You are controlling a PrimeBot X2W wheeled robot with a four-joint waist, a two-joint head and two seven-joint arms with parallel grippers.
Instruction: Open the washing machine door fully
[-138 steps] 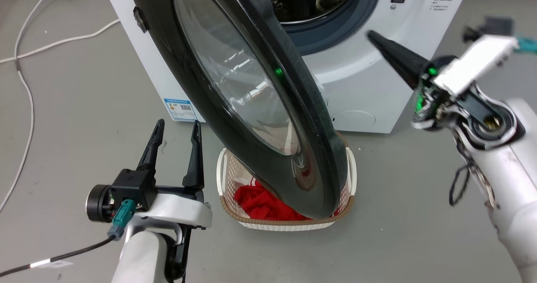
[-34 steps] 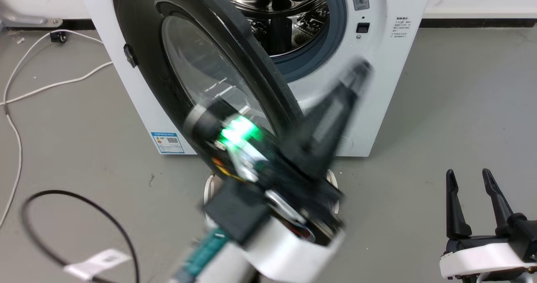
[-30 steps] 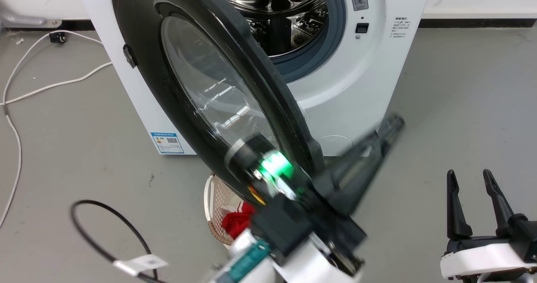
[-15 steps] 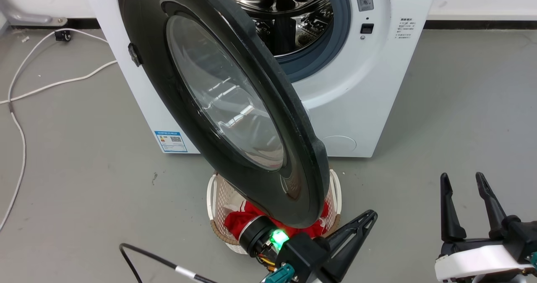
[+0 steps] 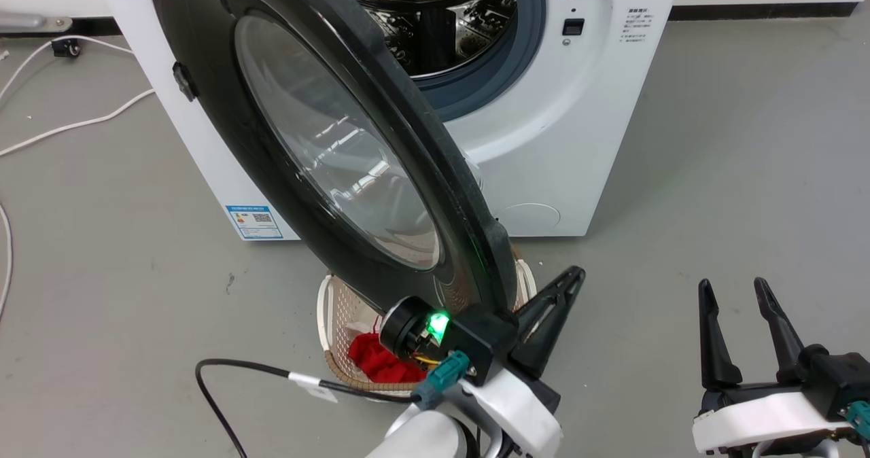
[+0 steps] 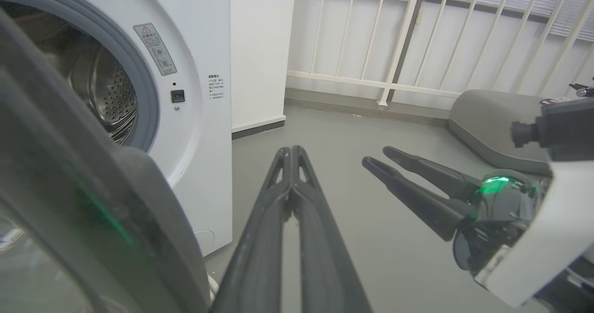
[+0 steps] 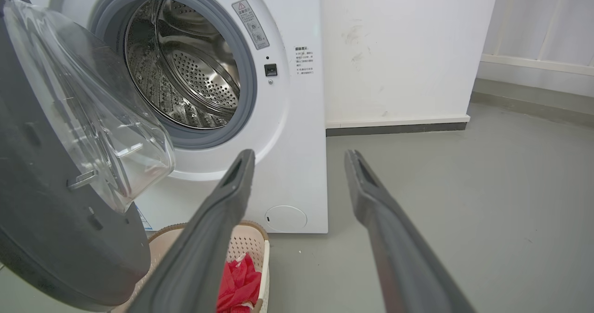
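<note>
The washing machine (image 5: 544,138) stands white at the top of the head view, its steel drum (image 5: 435,16) exposed. The washing machine door (image 5: 224,125), a glossy black disc with a clear bulging window (image 5: 326,152), hangs swung out towards me, hinged on the left. My left gripper (image 5: 576,273) is shut and empty, just below and right of the door's lower rim; whether it touches is unclear. In the left wrist view its fingers (image 6: 290,164) lie pressed together beside the door (image 6: 69,187). My right gripper (image 5: 732,285) is open and low on the right, apart from the door.
A white basket (image 5: 326,302) holding red cloth (image 5: 370,359) sits on the grey floor under the door's lower edge. White cables (image 5: 68,125) lie on the floor at the left. A black cable (image 5: 238,366) loops from my left arm. A wall and a railing (image 6: 399,48) stand right of the washer.
My left arm has swept across the front of the door to its lower rim. The right gripper, raised 4.6 s ago, now rests low. The camera has shifted slightly.
</note>
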